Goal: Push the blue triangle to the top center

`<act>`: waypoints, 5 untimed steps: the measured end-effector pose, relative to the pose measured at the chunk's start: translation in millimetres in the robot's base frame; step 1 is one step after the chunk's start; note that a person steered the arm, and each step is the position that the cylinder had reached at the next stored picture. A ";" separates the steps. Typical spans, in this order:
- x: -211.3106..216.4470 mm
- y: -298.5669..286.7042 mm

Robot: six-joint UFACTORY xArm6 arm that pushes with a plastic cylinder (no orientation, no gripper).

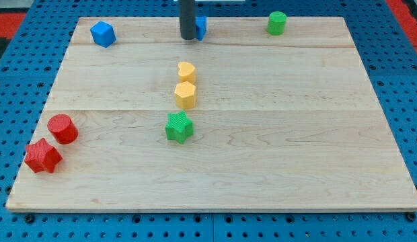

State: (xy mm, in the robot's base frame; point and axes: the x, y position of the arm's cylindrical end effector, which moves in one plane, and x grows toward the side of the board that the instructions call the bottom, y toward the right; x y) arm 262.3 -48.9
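Even, bright light falls from above on the pale wooden counter (pixel 276 134), with no glare on it. Shadows are short and soft, pooling close beneath each block, as under the green star (pixel 179 127). Focus is sharp from the near edge to the far edge. The counter's edges look straight, without visible bending.

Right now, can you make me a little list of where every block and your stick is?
my tip: top center, touching the blue triangle's left side
blue triangle: top center, mostly hidden behind the rod
blue block: top left
green cylinder: top right
yellow heart: middle
yellow hexagon block: just below the heart
green star: below the yellows
red cylinder: lower left
red star: lower left corner
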 end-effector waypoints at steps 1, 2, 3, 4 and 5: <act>20.9 -62.7; 21.1 -157.5; 4.0 -202.0; 1.6 -151.0; -2.6 -141.4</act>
